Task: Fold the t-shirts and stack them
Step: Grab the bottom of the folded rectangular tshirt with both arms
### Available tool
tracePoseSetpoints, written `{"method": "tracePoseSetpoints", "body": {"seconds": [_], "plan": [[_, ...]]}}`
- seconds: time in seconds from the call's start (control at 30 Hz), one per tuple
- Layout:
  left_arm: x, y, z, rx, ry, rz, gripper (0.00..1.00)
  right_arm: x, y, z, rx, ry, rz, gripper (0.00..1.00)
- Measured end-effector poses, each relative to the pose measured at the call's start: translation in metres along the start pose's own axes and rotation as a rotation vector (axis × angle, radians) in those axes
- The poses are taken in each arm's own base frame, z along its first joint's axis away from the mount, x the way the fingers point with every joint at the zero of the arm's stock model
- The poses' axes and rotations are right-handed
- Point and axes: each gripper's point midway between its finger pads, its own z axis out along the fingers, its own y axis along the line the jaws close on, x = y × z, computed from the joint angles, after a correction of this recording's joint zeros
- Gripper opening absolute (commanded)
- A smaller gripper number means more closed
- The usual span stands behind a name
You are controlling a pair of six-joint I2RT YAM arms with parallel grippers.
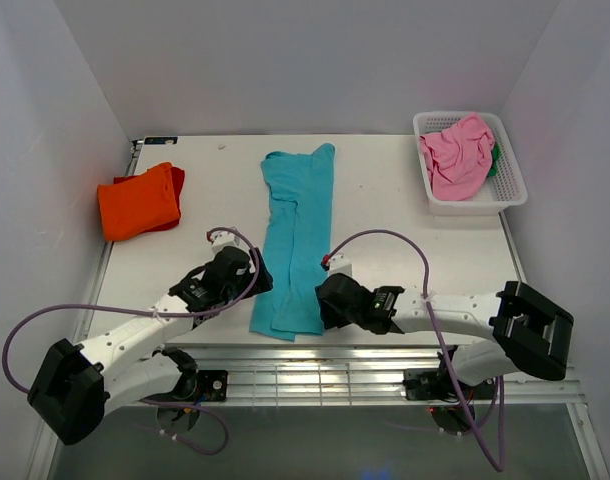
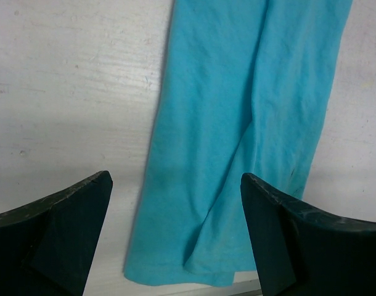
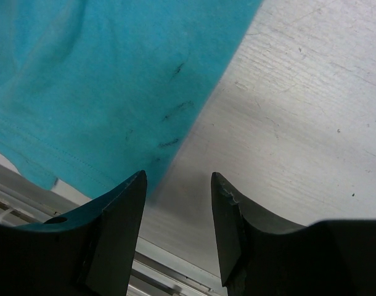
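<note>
Left pincer (image 2: 175, 177) and right pincer (image 3: 179, 176) both spread, seemingly empty, at either side of the teal t-shirt (image 1: 297, 230).

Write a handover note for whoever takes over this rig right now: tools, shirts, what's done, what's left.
Left tool: open, empty, over the table just left of the teal shirt's near end.
Right tool: open, empty, at that end's right edge.
Teal shirt: a long narrow strip mid-table, not yet folded short.
Orange shirt: folded, far left.
Pink shirt: crumpled in the white basket, far right, green cloth beside it.
Left: finish teal, fold the basket's shirts, stack all.
</note>
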Motion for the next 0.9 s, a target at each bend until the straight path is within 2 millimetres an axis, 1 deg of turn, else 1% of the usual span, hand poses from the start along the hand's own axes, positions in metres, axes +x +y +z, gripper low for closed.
{"method": "tracePoseSetpoints", "body": {"seconds": [0.33,0.47,0.63,0.9], "plan": [[0.050,0.014,-0.014,-0.044,0.127,-0.019,0.96,0.003,0.017,0.010,-0.008,0.013,-0.013,0.52],[0.064,0.017,-0.017,-0.058,0.164,-0.020,0.96,0.004,0.022,0.011,-0.010,0.016,-0.016,0.52],[0.085,0.026,-0.020,-0.083,0.208,-0.016,0.96,0.004,0.025,0.010,-0.012,0.009,-0.019,0.52],[0.092,0.019,-0.022,-0.073,0.202,-0.010,0.96,0.009,0.028,0.010,-0.003,0.013,-0.015,0.52]]}}
